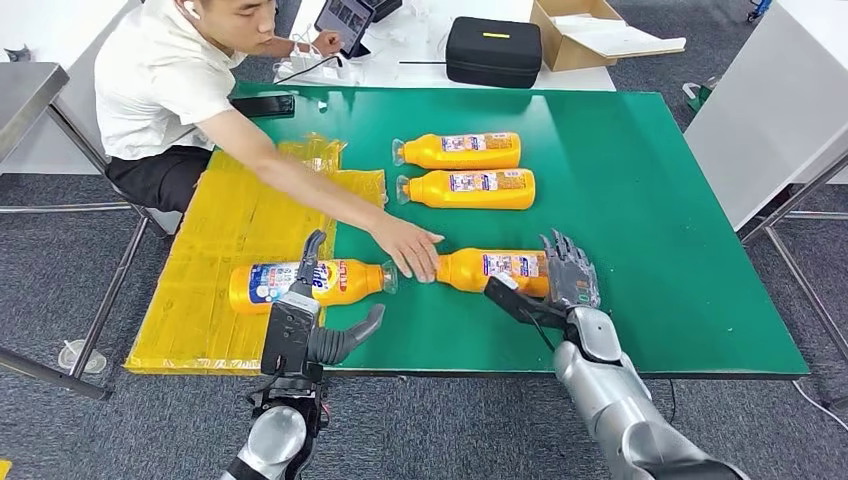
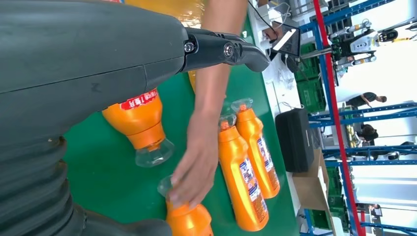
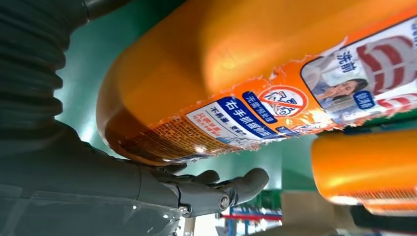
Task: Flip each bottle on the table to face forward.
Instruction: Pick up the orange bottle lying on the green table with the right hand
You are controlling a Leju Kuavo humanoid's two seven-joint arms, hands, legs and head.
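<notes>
Bright, even overhead light; soft glare on the green table (image 1: 640,200); wrist close-ups mostly sharp.

Two bottles (image 1: 465,169) lie side by side behind a third bottle (image 1: 495,270); a fourth bottle (image 1: 305,283) lies left, seemingly partly on the mat (image 1: 215,250).

Bottle at the right hand (image 3: 255,73): torn label, blue band in Chinese characters reading roughly "右手抓握…"; above it smaller characters, "无需…", only partly legible.
Same label, sign: red circle with a slash, a prohibition mark.
Same label, far end: picture panel with dark characters "洗前"; red and white lettering beside it, cut off.
Bottle by the left hand (image 1: 305,282): blue and red brand lettering on a white and blue label, too blurred to read.
Its neck band in the left wrist view: red strip with white characters, unreadable.
Two far bottles (image 1: 465,170): small printed labels, illegible.
</notes>
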